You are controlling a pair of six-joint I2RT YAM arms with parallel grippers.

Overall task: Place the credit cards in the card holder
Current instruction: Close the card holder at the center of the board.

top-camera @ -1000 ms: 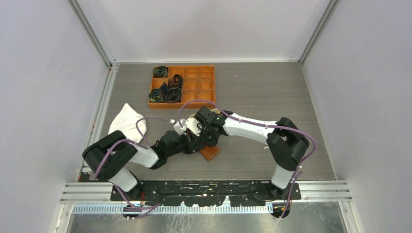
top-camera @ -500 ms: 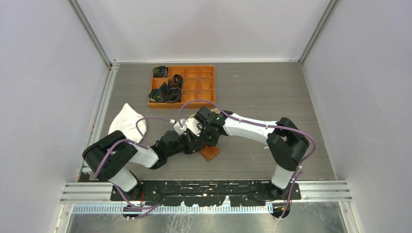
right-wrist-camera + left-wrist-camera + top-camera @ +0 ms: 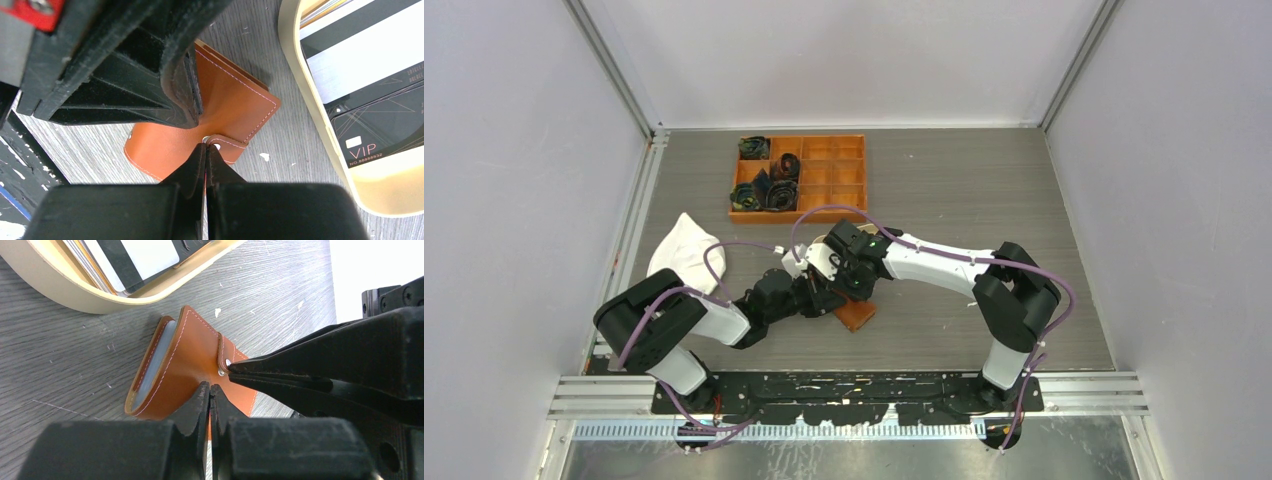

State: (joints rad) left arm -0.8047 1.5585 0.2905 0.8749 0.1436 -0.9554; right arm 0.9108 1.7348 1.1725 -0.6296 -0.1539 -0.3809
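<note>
On the far left of the table [image 3: 984, 190] lies a white cloth [image 3: 682, 250]. A bit to the right, at the back, sits an orange box [image 3: 824, 160] with dark things in some of its spaces.

The left arm reaches to the middle of the table. The left gripper [image 3: 210, 390] has its fingers pressed together, and the tips are right at the near edge of the wallet [image 3: 185, 355]. I cannot tell if they nip the leather.

The brown wallet lies in the middle of the table, just beside a beige tray [image 3: 60, 287]. It is folded, and one side is lifted up off the table. Pale plastic sleeves show in the fold.

The right gripper [image 3: 205, 147] comes in from the other side. Its fingers are pressed together too, with the tips at the little snap tab [image 3: 227, 143] of the wallet. I cannot tell if they pinch the tab. The two grippers are almost touching.

Cards lie stacked in the tray. One is white with a dark stripe, and one is black and says VIP [image 3: 385, 125].
</note>
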